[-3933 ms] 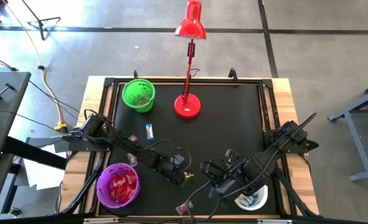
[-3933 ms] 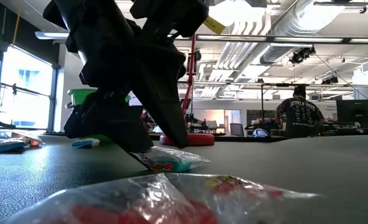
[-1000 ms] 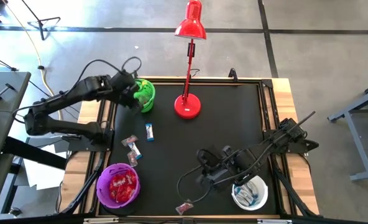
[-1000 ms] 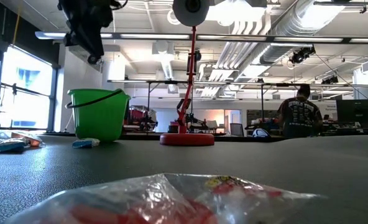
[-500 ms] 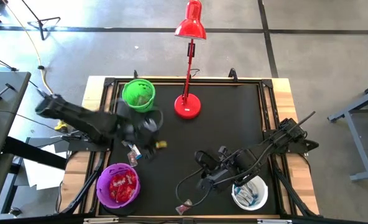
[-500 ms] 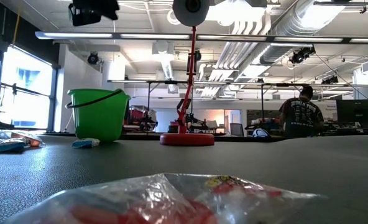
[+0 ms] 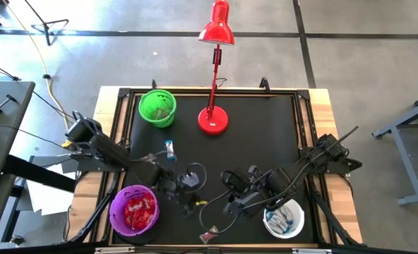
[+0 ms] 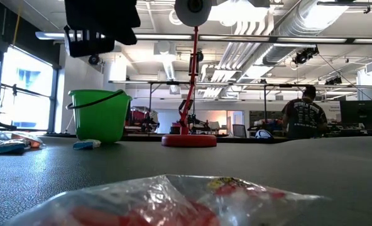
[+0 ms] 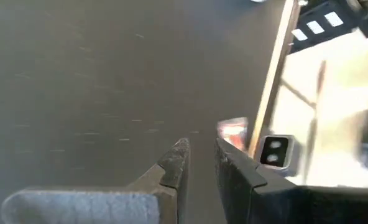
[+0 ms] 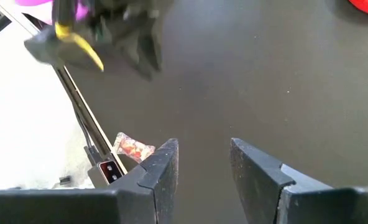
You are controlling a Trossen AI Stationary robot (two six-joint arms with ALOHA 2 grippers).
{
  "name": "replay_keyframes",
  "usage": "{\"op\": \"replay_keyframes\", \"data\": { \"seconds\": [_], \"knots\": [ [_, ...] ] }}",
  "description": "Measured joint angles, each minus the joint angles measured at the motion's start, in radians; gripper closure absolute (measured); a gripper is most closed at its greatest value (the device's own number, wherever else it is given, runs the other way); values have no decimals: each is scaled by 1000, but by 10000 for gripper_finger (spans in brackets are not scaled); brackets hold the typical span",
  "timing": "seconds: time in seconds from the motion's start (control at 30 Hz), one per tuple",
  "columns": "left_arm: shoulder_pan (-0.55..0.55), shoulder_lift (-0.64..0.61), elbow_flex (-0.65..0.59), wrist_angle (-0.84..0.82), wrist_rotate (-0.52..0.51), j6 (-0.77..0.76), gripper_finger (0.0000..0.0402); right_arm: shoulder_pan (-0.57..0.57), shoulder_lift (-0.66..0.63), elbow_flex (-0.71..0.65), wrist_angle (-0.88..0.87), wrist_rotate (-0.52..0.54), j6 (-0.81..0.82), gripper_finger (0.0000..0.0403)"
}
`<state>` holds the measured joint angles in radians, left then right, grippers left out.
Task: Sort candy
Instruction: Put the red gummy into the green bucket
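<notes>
Near the table's front edge, a red candy [image 9: 234,131] lies just beyond the left pincer [image 9: 199,163], slightly parted, empty

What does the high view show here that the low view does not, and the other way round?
Only the high view shows the purple bowl of red candy, the white bowl, and both arms, with the left gripper above the mat's front middle and the right gripper beside it. Only the low view shows the room behind, with a person standing there, and a red candy close up. Both show the green bowl and the red lamp.
</notes>
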<state>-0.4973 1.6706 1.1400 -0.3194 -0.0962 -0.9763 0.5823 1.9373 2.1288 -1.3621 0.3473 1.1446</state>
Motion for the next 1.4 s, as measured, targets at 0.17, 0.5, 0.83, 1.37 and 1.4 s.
{"op": "replay_keyframes", "data": {
  "seconds": [0.17,0.5,0.83,1.37,1.4],
  "knots": [
    [-40,95,0,186,36,-122,342,0,0,0,0,0,-1,261],
    [-89,234,1,484,96,-244,341,0,0,0,2,0,-1,261],
    [-101,264,0,455,140,-159,341,0,0,0,5,0,-1,261],
    [-101,303,0,475,142,-59,306,0,0,0,6,0,-1,261],
    [-101,308,0,486,143,-56,299,0,0,0,7,0,-1,261]
  ]
}}
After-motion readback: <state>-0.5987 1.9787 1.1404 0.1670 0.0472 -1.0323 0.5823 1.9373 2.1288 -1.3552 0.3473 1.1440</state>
